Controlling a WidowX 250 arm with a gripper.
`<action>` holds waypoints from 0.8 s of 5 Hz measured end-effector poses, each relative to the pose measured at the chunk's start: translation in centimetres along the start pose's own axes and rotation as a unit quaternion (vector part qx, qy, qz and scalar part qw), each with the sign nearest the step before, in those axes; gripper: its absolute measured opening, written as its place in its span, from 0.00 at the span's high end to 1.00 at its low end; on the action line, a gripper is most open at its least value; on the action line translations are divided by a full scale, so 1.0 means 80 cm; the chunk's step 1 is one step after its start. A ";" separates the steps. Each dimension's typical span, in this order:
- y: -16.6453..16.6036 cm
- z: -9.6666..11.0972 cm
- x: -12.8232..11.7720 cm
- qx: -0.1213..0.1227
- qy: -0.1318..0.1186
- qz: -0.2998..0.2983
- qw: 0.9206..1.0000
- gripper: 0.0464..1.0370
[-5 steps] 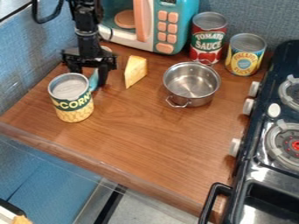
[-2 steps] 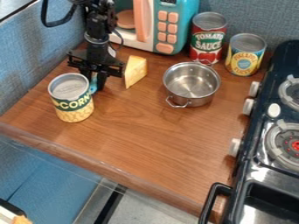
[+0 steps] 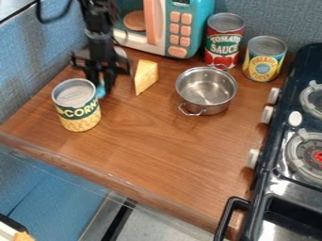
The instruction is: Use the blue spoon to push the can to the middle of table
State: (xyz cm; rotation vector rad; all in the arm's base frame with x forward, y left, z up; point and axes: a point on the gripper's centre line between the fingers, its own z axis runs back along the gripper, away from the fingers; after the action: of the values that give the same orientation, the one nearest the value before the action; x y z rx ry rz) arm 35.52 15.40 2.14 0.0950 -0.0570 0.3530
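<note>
The black gripper [image 3: 100, 86] has its fingers closer together than a second ago, squeezing the blue spoon [image 3: 101, 91] right beside the yellow can [image 3: 80, 113], which stays put on the left part of the table [image 3: 157, 146].

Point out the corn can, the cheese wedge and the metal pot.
Corn can [image 3: 80, 112], camera view: front of its label.
Cheese wedge [image 3: 146, 77], camera view: its broad side.
Metal pot [image 3: 206, 92], camera view: its inside bottom.

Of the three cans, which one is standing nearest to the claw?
The corn can, at the table's left; the other two stand right of the toy microwave.
</note>
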 end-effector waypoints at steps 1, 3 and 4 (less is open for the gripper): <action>0.006 0.025 0.011 -0.013 -0.018 -0.005 1.000 0.72; 0.011 0.059 0.009 -0.014 -0.029 -0.054 0.998 0.72; 0.026 0.062 -0.008 -0.002 -0.017 -0.083 0.996 0.72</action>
State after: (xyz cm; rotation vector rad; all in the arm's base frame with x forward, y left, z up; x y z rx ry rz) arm 33.99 16.58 7.16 0.1020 -0.0831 0.1861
